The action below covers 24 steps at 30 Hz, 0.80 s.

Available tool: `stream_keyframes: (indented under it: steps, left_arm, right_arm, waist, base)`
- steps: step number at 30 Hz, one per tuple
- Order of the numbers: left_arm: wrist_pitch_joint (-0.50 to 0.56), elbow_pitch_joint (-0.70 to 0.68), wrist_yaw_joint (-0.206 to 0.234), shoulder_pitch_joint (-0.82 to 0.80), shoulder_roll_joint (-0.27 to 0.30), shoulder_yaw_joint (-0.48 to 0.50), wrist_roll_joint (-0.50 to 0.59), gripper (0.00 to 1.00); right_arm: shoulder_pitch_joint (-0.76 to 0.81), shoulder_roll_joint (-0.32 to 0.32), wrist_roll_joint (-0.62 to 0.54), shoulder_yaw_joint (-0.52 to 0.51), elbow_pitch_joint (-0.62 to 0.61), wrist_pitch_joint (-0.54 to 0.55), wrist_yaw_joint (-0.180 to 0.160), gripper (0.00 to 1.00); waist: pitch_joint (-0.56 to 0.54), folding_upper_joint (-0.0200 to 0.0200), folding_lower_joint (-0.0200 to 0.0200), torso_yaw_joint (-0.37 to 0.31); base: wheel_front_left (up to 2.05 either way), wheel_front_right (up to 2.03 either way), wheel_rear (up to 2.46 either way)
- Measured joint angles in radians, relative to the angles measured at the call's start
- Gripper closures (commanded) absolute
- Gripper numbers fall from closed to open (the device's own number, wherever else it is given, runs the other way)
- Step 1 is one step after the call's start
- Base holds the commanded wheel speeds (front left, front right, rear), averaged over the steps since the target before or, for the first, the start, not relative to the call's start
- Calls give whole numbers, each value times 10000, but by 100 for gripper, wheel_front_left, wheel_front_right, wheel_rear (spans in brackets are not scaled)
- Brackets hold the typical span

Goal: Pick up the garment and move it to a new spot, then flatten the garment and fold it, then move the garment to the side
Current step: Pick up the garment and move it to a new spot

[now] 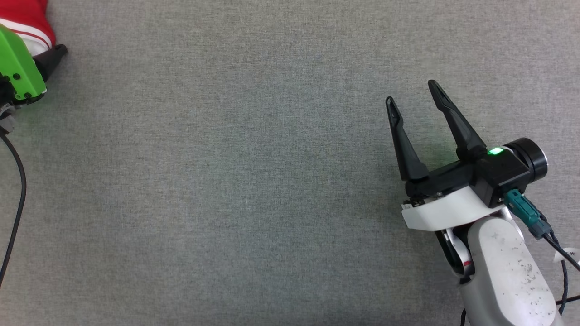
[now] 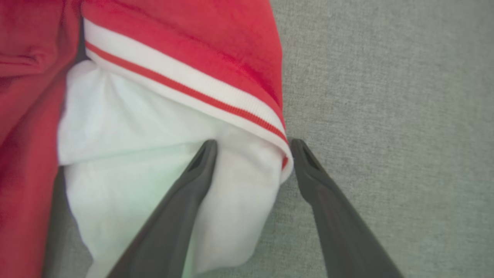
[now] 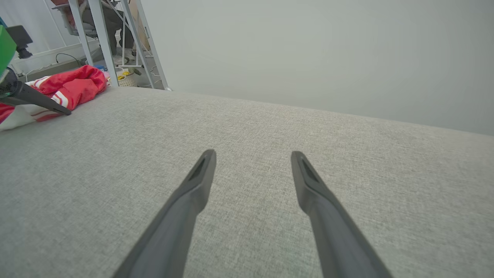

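Table (image 1: pixel 272 181): grey fabric surface beneath both hands.

Garment (image 2: pixel 185 50): bunched, not flattened; its long axis cannot be told. It lies directly at the left gripper's (image 2: pixel 252 144) tips. It is well apart from the right gripper (image 1: pixel 411 92), off to that hand's left.

Left gripper: fingers apart, nothing clamped. One finger is over the white sleeve (image 2: pixel 135 154). The other is just outside the striped hem (image 2: pixel 185 87), over the table.

Right gripper: fingers apart, empty.

Judgement: the left arm is nearer; pick-up not yet made.
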Motion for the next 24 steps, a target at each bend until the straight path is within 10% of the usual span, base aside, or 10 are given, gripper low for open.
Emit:
stream_keyframes:
  steps: [2,3,24]
  left_arm:
    - [15,67,-2,11,-27,-44,-82,92]
    - [15,75,-2,19,-58,-50,-119,100]
    - [-2700,-3346,-2,912,82,-784,-573,100]
  right_arm:
    - [41,0,-4,-111,-33,0,0,0]
    - [64,0,-12,-151,-36,-2,0,0]
    - [835,0,-17,-577,562,0,0,0]
  waist:
    - [-72,0,-1,18]
    - [-98,0,-1,50]
    - [-2286,0,-2,751]
  base:
    - [0,0,0]
    - [0,0,0]
    - [0,0,0]
